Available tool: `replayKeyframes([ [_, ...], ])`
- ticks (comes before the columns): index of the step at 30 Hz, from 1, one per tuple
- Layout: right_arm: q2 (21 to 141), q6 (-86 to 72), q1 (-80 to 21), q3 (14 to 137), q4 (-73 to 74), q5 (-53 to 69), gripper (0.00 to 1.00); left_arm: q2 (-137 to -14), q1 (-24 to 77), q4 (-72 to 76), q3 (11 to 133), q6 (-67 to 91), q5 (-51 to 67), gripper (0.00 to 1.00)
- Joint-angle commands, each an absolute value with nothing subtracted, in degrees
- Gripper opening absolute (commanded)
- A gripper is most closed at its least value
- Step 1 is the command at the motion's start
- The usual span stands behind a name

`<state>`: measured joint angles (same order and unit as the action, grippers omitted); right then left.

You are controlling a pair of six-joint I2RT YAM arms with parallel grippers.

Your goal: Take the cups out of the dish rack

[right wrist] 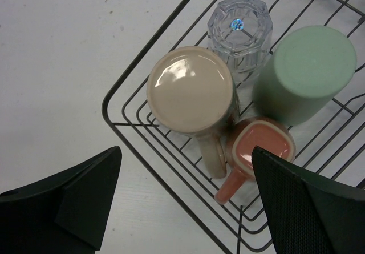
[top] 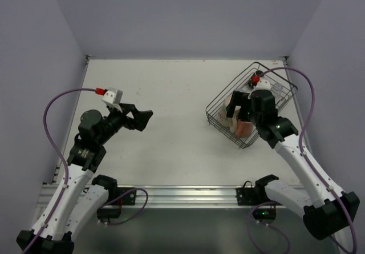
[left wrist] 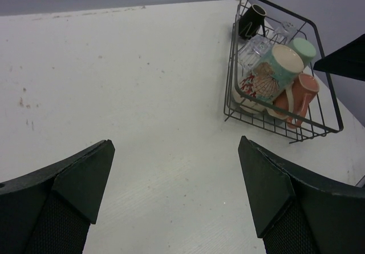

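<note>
Scene: the dish rack (top: 230, 87) sits on the white tabletop (top: 171, 94), turned diagonally, with pale lavender walls behind and beside it. All cups seen are inside the rack.

Rack contents, from the wrist views:
- The large beige mug (right wrist: 188, 88) stands upside down in the rack corner (right wrist: 149, 43) under the right claw. Its handle points at the pink cup. The left wrist view shows a shell and coral print on its side (left wrist: 263, 85).
- The pinkish cup with handle (right wrist: 259, 145) lies just beside the beige mug, and the two appear to touch. Its handle runs out towards the rack's edge wires.
- The mint green tumbler (right wrist: 311, 71) is inverted, deeper into the rack than the pink cup, and pressed close to the glass.
- One clear glass (right wrist: 239, 25) is inverted, wedged between the beige mug and the tumbler.
- The small dark brown mug (left wrist: 251, 20) is at the far end of the rack (left wrist: 274, 129) with a second clear glass beside it, apart from the cluster.

Claws:
- Right claw (top: 239, 112) hangs above the cluster end of the rack with its fingers spread wide and nothing between them. In its own camera (right wrist: 187, 151) the fingers straddle the beige mug's handle from above.
- Left claw (top: 141, 120) is well apart from the rack, over bare tabletop (left wrist: 114, 65). It faces the rack, fingers wide apart (left wrist: 174, 145) and empty.

Obstructions: the four clustered cups are packed tight, leaving little gap between them. The rack's rim wire and grid sides run right alongside the beige mug and the pink cup. A purple cable arcs from the right arm past the rack's far side.
</note>
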<state>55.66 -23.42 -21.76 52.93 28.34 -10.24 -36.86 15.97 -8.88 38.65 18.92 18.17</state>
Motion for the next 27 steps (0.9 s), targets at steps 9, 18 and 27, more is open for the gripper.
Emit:
replayKeyframes([
  [9,66.17,-20.39,-22.06,60.99,26.71,-16.17,0.99,-34.89,17.05,-9.93,39.29,17.4,14.85,1.0],
  [18,73.21,-20.22,-22.06,62.31,25.14,-15.03,0.99,-35.51,16.96,-10.02,39.29,17.14,14.85,1.0],
  [27,78.74,-19.95,-22.06,62.75,23.56,-16.43,0.99,-36.04,16.96,-10.02,39.38,17.05,15.47,1.0],
])
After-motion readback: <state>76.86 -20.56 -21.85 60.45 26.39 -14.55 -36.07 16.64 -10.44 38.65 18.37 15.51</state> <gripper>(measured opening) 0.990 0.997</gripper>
